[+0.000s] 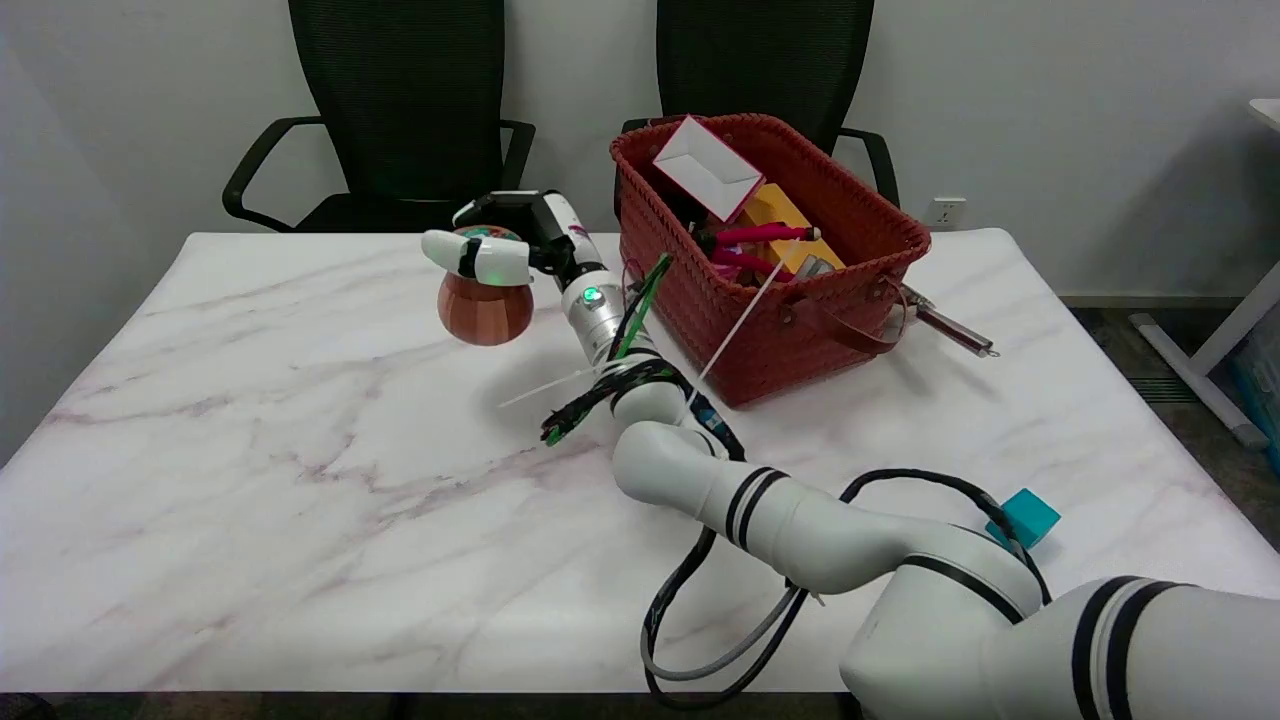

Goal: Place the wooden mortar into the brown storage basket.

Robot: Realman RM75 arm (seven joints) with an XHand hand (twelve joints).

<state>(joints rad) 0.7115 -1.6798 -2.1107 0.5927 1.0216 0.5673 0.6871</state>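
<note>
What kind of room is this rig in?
Likely an office or lab: two black mesh office chairs behind a white marble-patterned table, plain white wall with a socket.

Bare table [300,450] left – basket [860,215] mouth crowded by white box [705,165].

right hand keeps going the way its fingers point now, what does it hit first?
Nothing, as far as this view shows. The right hand, holding the wooden mortar, points toward picture left, away from the brown storage basket. That way lies only bare table; depth is unclear.
</note>
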